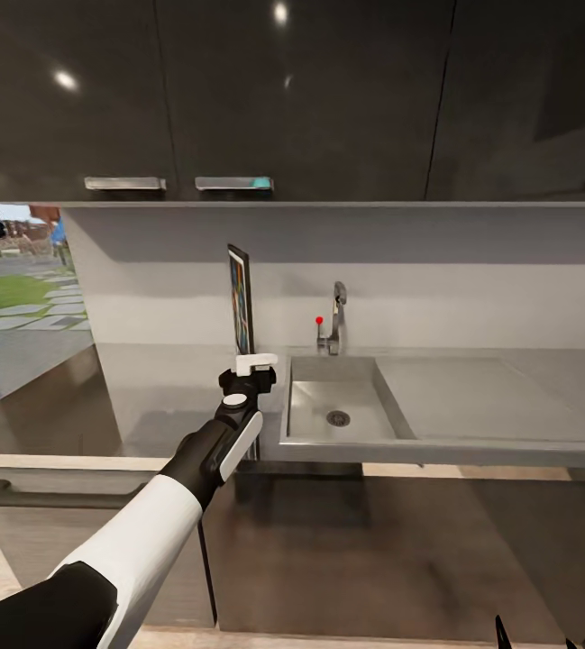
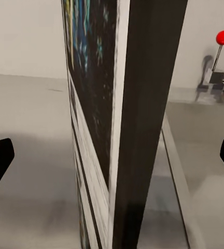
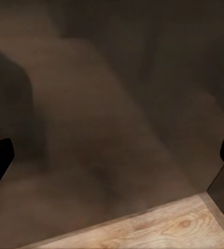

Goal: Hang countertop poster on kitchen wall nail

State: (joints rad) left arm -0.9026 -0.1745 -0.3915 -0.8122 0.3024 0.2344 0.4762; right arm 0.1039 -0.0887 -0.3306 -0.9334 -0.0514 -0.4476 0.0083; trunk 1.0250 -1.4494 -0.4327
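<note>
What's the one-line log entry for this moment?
left gripper: open, straddling upright black-framed poster | grey steel countertop: poster standing | right gripper: open, idle

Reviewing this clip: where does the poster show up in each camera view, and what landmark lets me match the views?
Head view: the poster stands upright and edge-on on the kitchen countertop, just beyond the left claw, left of the sink.
Left wrist view: the poster runs top to bottom through the centre, edge-on between the open fingertips.
Right wrist view: no poster; dark cabinet front and wood floor.
Shared landmark: the tap's red knob.
</note>
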